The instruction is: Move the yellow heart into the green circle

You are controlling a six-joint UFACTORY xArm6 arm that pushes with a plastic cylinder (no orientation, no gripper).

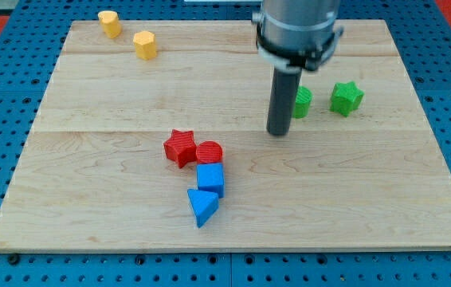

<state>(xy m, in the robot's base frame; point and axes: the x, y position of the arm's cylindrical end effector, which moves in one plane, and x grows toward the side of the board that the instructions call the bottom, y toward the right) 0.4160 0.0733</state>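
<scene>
Two yellow blocks lie at the view's top left. The one nearer the middle (145, 45) is a yellow hexagon; the other yellow block (109, 23), near the board's top edge, is the yellow heart. The green circle (303, 101) sits right of centre, partly hidden behind my rod. My tip (278, 133) rests on the board just left of and below the green circle, close to it, and far to the right of and below the yellow blocks.
A green star (346, 97) lies right of the green circle. A red star (180, 147), a red circle (209, 152), a blue cube (210, 179) and a blue triangle (201, 206) cluster below centre. The wooden board (90, 175) sits on a blue pegboard.
</scene>
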